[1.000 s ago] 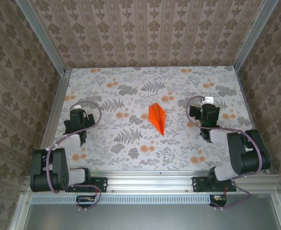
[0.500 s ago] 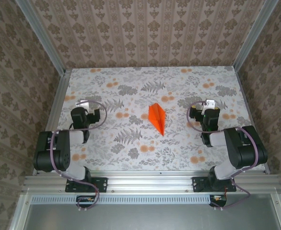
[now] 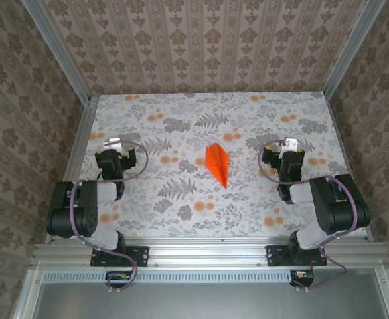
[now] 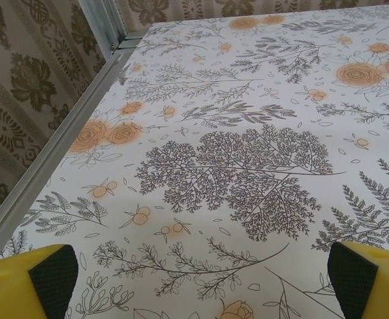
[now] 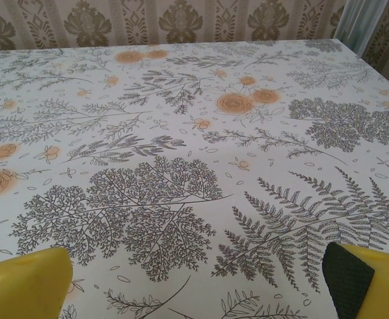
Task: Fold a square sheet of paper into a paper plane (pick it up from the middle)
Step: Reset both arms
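The paper point(image 3: 218, 163), bright orange and folded into a narrow pointed shape with a crease down its length, lies flat near the middle of the counter point(image 3: 181, 119). Its sharp tip points toward the near edge. It sits between the two arms and well apart from both, with nothing touching it. The left arm point(image 3: 81, 216) is folded back at the near left, its wrist over the left part of the counter. The right arm point(image 3: 330, 209) is folded back likewise at the near right. In the left wrist view the left fingers point(image 4: 48, 279) are spread wide and released. Their yellow tips with dark pads sit in the two lower corners, and between them is bare counter printed with grey ferns and orange flowers. A metal rail point(image 4: 62, 153) runs along the counter's left edge there, with the patterned wall point(image 4: 22, 80) beyond it. In the right wrist view the right fingers point(image 5: 354, 282) are also spread wide and released, grasping nothing, with the floral counter between them. At the far end stand the wall point(image 5: 181, 20) and a metal post point(image 5: 357, 23) at the upper right corner.
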### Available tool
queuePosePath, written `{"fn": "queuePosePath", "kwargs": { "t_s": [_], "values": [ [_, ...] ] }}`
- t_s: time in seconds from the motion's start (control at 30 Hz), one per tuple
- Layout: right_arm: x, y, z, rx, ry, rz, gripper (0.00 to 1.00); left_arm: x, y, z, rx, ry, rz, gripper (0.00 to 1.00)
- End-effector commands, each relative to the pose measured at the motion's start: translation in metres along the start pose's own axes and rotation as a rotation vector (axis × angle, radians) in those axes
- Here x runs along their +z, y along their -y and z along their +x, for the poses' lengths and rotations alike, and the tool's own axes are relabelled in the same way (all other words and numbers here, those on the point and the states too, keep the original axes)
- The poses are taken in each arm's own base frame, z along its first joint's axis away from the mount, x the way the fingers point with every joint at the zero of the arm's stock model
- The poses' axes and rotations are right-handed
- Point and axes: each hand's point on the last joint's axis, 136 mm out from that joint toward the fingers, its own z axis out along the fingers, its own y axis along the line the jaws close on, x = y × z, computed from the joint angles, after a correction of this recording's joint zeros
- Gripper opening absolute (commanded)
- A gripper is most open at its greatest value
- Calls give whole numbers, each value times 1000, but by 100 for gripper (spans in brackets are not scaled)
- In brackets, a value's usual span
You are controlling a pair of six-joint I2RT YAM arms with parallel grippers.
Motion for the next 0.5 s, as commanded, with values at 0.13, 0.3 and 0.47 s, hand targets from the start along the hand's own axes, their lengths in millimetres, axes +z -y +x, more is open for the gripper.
{"fn": "queuePosePath", "kwargs": {
  "t_s": [0.13,0.3,0.47],
  "values": [
    [1,-9,-14,-14,48,-41,100,-1,0,-3,-19,20,-12,100],
    [2,-10,-13,-14,43,-42,100,-2,0,-2,-19,19,-13,100],
    [2,-9,-14,-11,45,-42,100,-2,0,-2,-18,19,-13,100]
  ]
}}
